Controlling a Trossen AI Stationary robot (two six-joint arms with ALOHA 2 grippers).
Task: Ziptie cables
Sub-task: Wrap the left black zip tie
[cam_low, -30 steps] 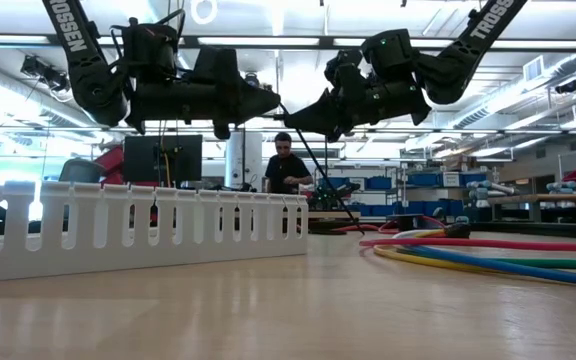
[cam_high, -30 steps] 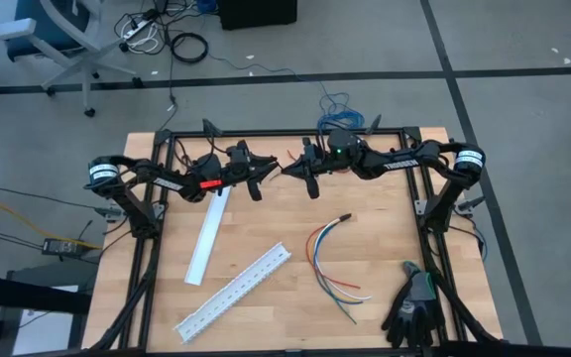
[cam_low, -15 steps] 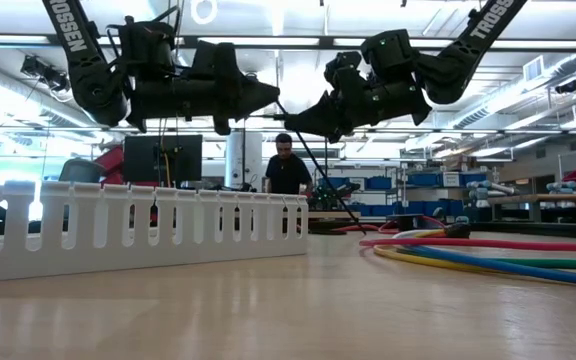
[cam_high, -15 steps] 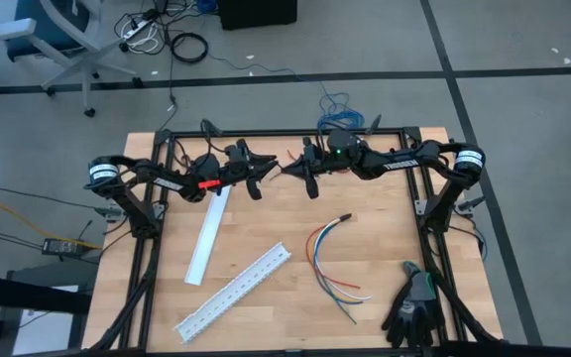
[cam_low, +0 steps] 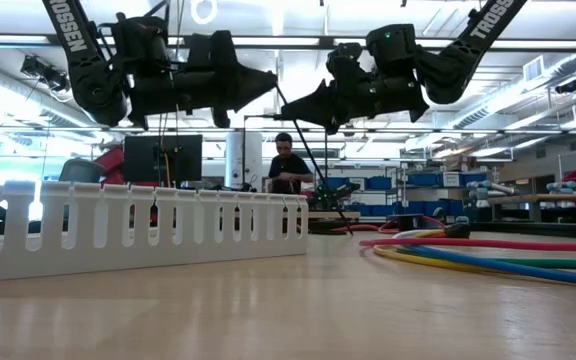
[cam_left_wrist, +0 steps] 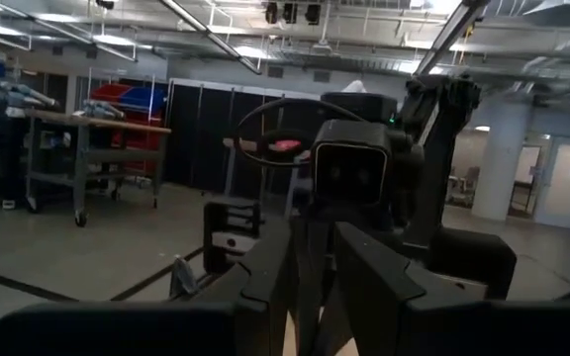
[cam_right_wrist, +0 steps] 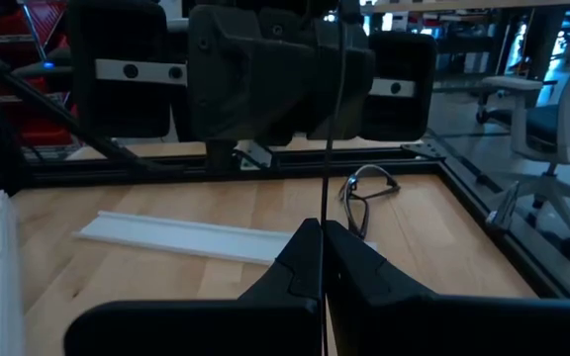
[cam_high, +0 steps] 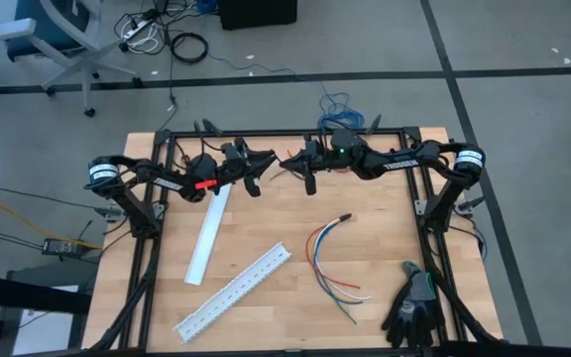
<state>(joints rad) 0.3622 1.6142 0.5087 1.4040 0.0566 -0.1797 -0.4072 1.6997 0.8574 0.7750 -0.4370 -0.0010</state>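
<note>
Zip-tie handover above the wooden table's (cam_high: 266,233) rear edge: the right gripper (cam_high: 287,163), pressed together on 1 thin black zip tie (cam_right_wrist: 325,188), faces the left gripper (cam_high: 269,161), narrowly parted around it; next, carry it to the multicoloured curved cables (cam_high: 330,260) lying loose toward the table's front-right.

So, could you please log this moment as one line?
left gripper: raised, narrowly parted around zip tie | right gripper: raised, facing it, shut on zip tie | cables: on table, untied
</note>
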